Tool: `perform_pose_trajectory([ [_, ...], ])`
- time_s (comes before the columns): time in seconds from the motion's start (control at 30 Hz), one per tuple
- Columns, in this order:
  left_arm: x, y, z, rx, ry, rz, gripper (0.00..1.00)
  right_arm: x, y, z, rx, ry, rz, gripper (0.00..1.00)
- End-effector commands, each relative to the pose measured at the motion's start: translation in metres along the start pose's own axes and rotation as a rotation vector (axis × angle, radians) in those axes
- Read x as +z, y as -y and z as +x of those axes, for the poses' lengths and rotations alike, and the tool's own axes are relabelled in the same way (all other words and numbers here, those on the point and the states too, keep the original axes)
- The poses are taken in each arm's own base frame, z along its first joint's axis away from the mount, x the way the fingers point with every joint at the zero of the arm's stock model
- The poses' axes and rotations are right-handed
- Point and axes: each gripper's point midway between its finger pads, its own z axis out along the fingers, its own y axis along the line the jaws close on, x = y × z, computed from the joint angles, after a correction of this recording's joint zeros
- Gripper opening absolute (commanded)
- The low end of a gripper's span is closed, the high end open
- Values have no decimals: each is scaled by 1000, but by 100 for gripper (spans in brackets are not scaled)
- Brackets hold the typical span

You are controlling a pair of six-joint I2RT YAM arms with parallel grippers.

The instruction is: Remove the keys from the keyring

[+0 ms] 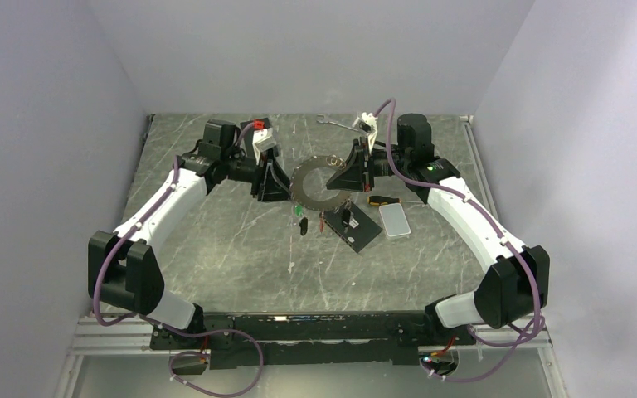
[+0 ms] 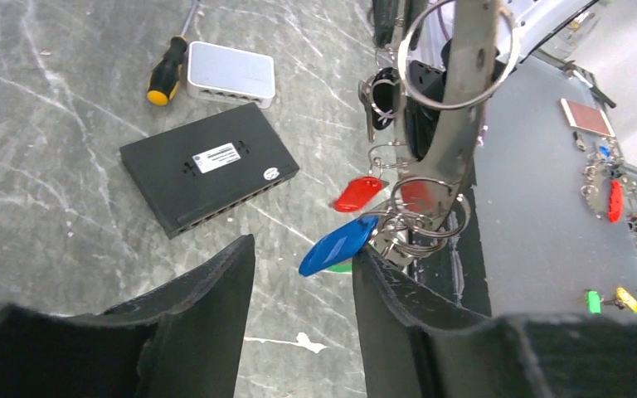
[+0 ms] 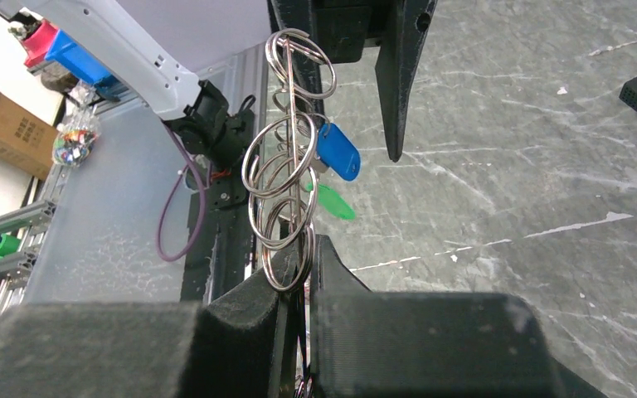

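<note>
R gripper (image 3: pixel 294 267): clamped on keyring (image 1: pixel 300 189), held up over mid table (image 1: pixel 216 249) | L gripper (image 2: pixel 303 249): jaws half-open, empty, beside blue key (image 2: pixel 336 245) | tip: R grip firm, L pinches blue key only, slides it round slowly.

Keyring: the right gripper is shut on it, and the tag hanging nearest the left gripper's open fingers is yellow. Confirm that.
Wrong on the colour. The tag hanging nearest the open fingers of the left gripper is blue, not yellow; the left wrist view shows it. The right gripper is indeed shut on the keyring.
</note>
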Motion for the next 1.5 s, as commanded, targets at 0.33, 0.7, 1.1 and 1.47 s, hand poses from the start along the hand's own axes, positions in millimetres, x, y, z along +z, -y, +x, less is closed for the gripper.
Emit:
perform_pose_trajectory([
  [0.33, 4, 20, -6, 66, 23, 105, 45, -1, -6, -12, -52, 34, -34, 0],
  [0.7, 0, 21, -10, 79, 23, 96, 11, -2, -9, -11, -53, 32, -42, 0],
  [1.1, -21, 34, -5, 79, -37, 37, 0, -15, 9, -7, -30, 41, 28, 0],
  [1.47, -26, 34, -13, 52, -63, -1, 0, -13, 7, 11, -37, 21, -5, 0],
])
